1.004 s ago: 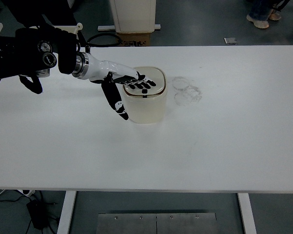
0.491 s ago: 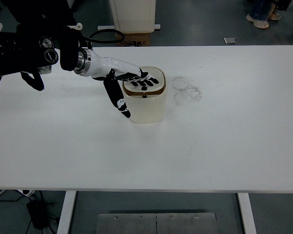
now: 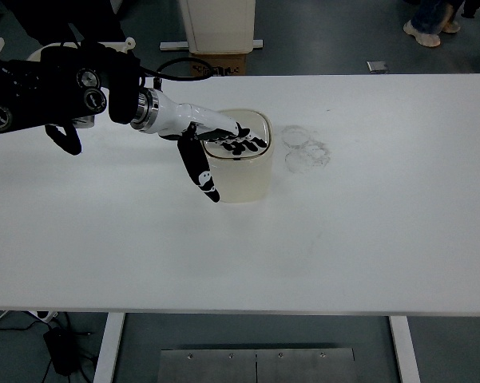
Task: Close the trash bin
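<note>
Left hand (image 3: 216, 140) flat on bin (image 3: 238, 166) lid (image 3: 238, 137), fingers (image 3: 243, 142) spread, thumb down the bin's side; white table (image 3: 343, 231).

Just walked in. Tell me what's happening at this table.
The robot's left hand lies flat on top of the small translucent trash bin near the middle of the white table, fingers spread over its lid and thumb hanging down the bin's near side. It appears to be pressing the lid down. The right arm is not in view. Faint ring marks sit just right of the bin.
</note>
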Tool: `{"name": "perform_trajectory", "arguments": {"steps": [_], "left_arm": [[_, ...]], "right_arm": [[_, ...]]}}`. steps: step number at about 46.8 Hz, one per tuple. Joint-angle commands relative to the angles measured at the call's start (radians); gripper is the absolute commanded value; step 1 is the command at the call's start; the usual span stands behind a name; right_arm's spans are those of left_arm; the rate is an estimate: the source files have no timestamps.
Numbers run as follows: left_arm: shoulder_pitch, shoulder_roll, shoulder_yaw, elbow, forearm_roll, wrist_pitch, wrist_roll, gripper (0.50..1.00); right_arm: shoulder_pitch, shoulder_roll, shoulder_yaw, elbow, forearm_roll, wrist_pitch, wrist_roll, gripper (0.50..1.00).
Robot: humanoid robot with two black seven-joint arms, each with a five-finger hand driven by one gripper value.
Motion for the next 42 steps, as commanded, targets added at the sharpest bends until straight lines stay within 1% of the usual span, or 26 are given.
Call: {"name": "perform_trajectory", "arguments": {"steps": [1, 14, 19, 23, 28, 34, 39, 42], "left_arm": [[0.007, -0.002, 0.000, 0.000, 0.000, 0.001, 0.000, 1.000], [0.005, -0.008, 0.000, 0.001, 0.000, 0.004, 0.000, 1.000], [-0.010, -0.002, -0.004, 0.009, -0.006, 0.003, 0.000, 1.000], [-0.041, 0.004, -0.007, 0.011, -0.015, 0.001, 0.000, 1.000], [-0.048, 0.010, -0.011, 0.012, -0.018, 0.004, -0.001, 1.000], [-0.041, 0.013, -0.053, 0.064, -0.057, 0.009, -0.001, 1.000], [-0.025, 0.027, -0.115, 0.132, -0.144, 0.012, -0.004, 1.000], [-0.010, 0.033, -0.168, 0.170, -0.211, 0.021, -0.015, 1.000]], "right_arm": [[0.000, 0.000, 0.000, 0.000, 0.000, -0.001, 0.000, 0.993], [0.000, 0.000, -0.001, 0.000, 0.000, -0.001, 0.000, 0.993], [0.000, 0.000, 0.000, 0.000, 0.000, -0.001, 0.000, 0.993], [0.000, 0.000, 0.000, 0.000, 0.000, -0.001, 0.000, 0.993], [0.000, 0.000, 0.000, 0.000, 0.000, -0.001, 0.000, 0.993], [0.000, 0.000, 0.000, 0.000, -0.001, -0.001, 0.000, 0.993], [0.000, 0.000, 0.000, 0.000, 0.000, -0.001, 0.000, 0.993], [0.000, 0.000, 0.000, 0.000, 0.000, -0.001, 0.000, 0.993]]}}
